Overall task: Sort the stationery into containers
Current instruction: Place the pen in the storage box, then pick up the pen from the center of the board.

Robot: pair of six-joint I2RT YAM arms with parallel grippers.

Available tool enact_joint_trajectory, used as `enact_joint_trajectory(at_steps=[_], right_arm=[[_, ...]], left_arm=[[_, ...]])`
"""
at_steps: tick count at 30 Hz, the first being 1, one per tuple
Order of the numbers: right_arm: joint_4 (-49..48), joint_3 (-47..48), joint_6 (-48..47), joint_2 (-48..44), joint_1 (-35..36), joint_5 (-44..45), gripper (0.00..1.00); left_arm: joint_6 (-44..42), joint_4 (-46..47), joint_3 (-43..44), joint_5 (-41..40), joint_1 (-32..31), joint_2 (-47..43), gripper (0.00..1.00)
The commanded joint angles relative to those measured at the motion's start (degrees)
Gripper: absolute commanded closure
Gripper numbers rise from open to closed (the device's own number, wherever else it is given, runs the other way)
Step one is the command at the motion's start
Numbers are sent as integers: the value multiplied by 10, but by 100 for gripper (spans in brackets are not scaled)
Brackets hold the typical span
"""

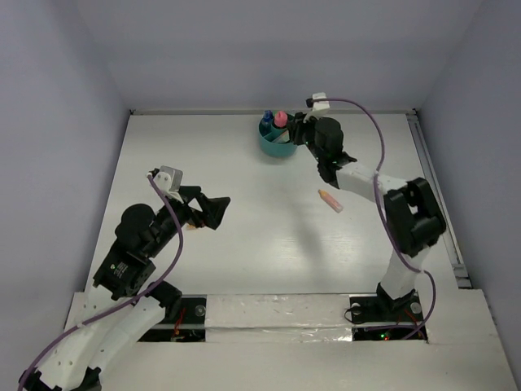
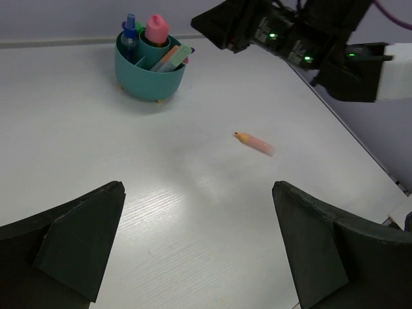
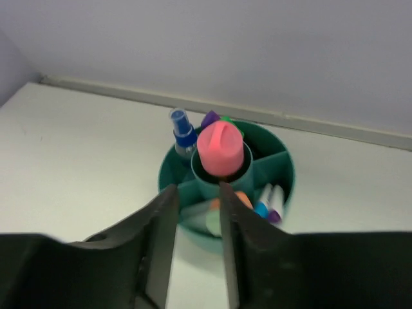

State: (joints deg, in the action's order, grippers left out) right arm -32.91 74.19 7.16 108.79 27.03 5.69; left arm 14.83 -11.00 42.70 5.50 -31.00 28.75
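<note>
**Cup at far edge; one marker loose on open surface**

The white surface (image 1: 244,228) is bounded by walls at the far edge and on both sides, and open room is noted across its middle. A round teal plastic divided cup (image 1: 277,140) stands near the far edge, with a pink-capped bottle (image 3: 220,149) upright in its centre compartment. The right jaws are seen just above the cup's near rim, parted narrowly, with nothing gripped. A short pink marker with an orange tip (image 2: 255,142) lies flat, well apart from the cup and ahead of the left jaws, which are spread wide and empty.
</note>
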Motion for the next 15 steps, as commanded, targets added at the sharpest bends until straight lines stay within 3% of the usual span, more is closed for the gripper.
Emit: enact_joint_trajectory(at_steps=[1, 3, 5, 6, 8, 10, 11, 12, 15], right_arm=[[43, -67, -6, -123, -1, -7, 68], [136, -91, 11, -158, -1, 2, 84], [240, -125, 27, -201, -1, 5, 87], [240, -133, 49, -201, -1, 21, 88], [401, -139, 67, -227, -27, 27, 86], [456, -145, 69, -238, -47, 7, 74], [499, -147, 64, -242, -57, -2, 64], [520, -142, 54, -246, -71, 3, 46], [593, -113, 33, -221, -83, 13, 21]], left_arm=[[-1, 19, -6, -2, 2, -4, 1], [-1, 20, -6, 0, 8, -4, 1], [-1, 21, -5, 3, 8, -2, 1], [-1, 22, -5, 7, 8, -1, 1], [2, 23, -5, 8, 8, 0, 1], [2, 30, -8, 20, 8, -7, 1], [4, 33, -9, 24, 8, -9, 1], [4, 34, -9, 32, 8, -9, 1], [5, 35, -9, 36, 8, -4, 1]])
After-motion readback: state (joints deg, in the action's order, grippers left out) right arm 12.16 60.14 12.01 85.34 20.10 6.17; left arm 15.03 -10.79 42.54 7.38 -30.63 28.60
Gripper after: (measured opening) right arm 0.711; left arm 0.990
